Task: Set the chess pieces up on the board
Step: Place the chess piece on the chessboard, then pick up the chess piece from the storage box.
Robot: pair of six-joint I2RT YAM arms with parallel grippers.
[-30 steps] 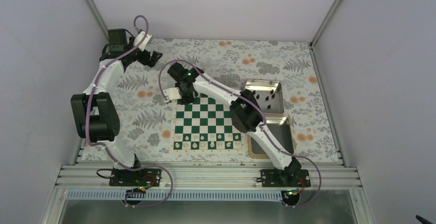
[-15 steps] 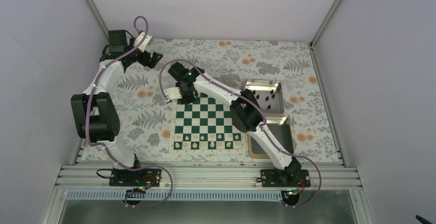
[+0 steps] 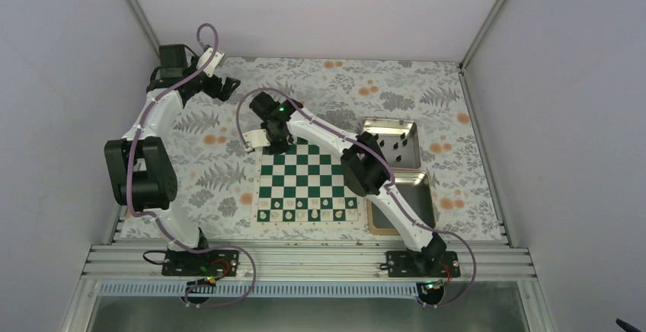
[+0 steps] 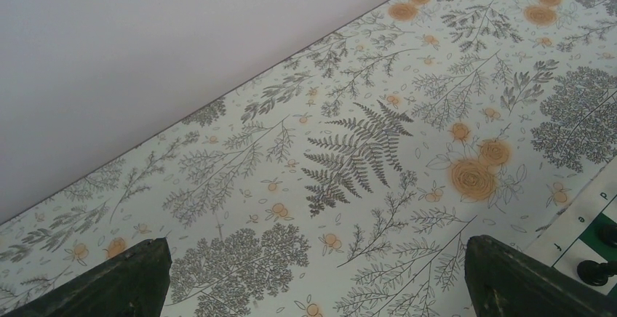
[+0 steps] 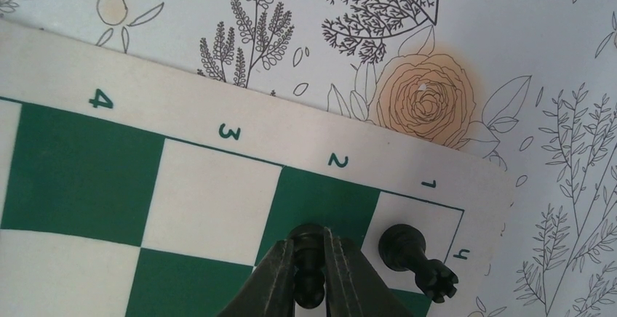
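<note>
The green and white board (image 3: 305, 183) lies mid-table. My right gripper (image 3: 273, 147) is down at its far left corner. In the right wrist view its fingers (image 5: 309, 238) press on both sides of a small black chess piece (image 5: 308, 281) that stands on the green square by the numeral 2. A black rook (image 5: 411, 255) stands on the white corner square beside it. More black pieces (image 3: 396, 145) lie in the far metal tin (image 3: 373, 129). My left gripper (image 3: 221, 86) hovers open over the floral cloth at the far left, its fingers (image 4: 109, 281) wide apart and empty.
A second tin (image 3: 407, 199) sits right of the board, partly under the right arm. Small white pieces (image 3: 305, 214) line the board's near rows. The left wrist view catches the board's corner (image 4: 582, 230) and two black pieces (image 4: 596, 272). Enclosure walls ring the table.
</note>
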